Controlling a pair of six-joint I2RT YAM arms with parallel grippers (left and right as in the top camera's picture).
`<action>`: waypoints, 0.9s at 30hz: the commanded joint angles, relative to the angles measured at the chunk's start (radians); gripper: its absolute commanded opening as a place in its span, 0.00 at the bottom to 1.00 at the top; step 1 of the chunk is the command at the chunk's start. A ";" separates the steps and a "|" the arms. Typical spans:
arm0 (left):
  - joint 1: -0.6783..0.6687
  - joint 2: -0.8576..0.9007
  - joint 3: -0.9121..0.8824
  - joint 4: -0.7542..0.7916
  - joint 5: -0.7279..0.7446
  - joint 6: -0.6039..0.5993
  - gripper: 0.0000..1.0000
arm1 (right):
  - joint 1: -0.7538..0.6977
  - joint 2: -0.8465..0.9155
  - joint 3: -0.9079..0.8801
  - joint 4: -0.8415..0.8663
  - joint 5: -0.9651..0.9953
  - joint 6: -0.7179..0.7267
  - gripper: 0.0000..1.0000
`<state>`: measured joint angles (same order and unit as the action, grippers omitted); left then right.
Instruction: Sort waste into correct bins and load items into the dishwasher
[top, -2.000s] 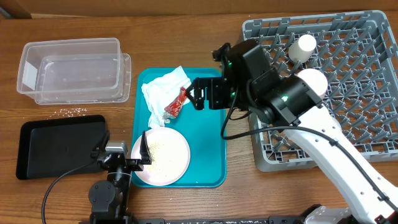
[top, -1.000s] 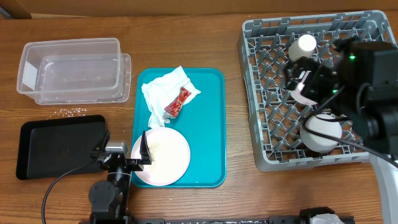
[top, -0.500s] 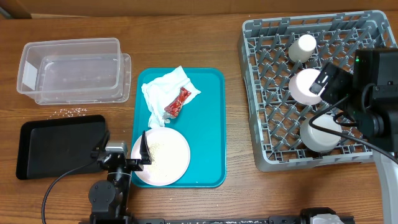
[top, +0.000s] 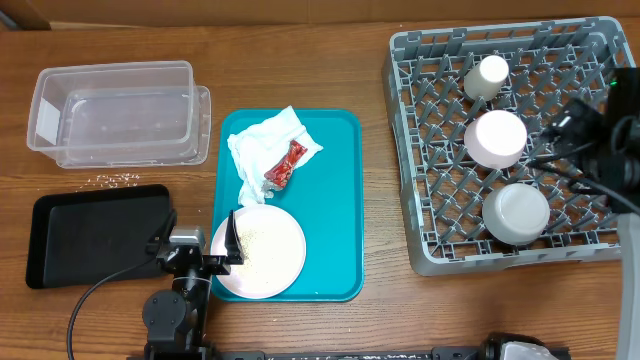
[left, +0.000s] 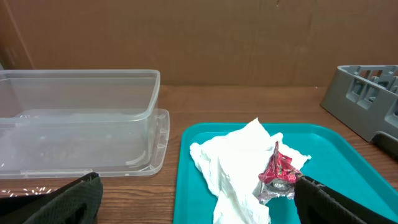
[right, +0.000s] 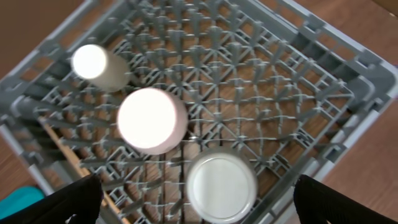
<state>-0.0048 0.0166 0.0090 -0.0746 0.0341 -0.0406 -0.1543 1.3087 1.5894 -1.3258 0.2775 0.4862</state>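
Note:
White napkins (top: 262, 148) and a red foil packet (top: 285, 165) lie on the teal tray (top: 335, 200); they show as napkins (left: 233, 165) and packet (left: 277, 171) in the left wrist view. A pink plate (top: 258, 252) holding rice crumbs sits at the tray's front. My left gripper (top: 198, 240) stands open at the plate's left edge, nothing between its fingers (left: 65, 199). In the dish rack (top: 560, 60) stand a white cup (top: 487, 76), an upturned pink bowl (top: 497, 138) and a grey bowl (top: 516, 214). My right gripper (right: 208, 202) hangs open above the rack (right: 280, 93), near its right edge.
A clear tub (top: 115, 112) stands back left, a black tray (top: 95, 238) in front of it. Loose crumbs (top: 110, 181) lie on the wood between them. The right arm (top: 612, 140) sits at the rack's right edge.
My right arm swung from the teal tray across the rack to its right edge, uncovering the pink and grey bowls. The left arm has not moved.

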 joint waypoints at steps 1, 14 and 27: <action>0.004 -0.011 -0.004 0.000 0.007 0.026 1.00 | -0.040 0.005 0.021 -0.009 0.013 0.009 1.00; 0.004 -0.011 -0.004 0.000 0.007 0.026 1.00 | -0.058 0.005 0.020 -0.023 -0.024 0.008 1.00; 0.004 -0.011 -0.004 0.000 0.007 0.026 1.00 | -0.058 0.005 0.020 -0.023 -0.025 0.008 1.00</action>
<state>-0.0048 0.0166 0.0090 -0.0742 0.0341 -0.0406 -0.2089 1.3178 1.5894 -1.3537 0.2581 0.4896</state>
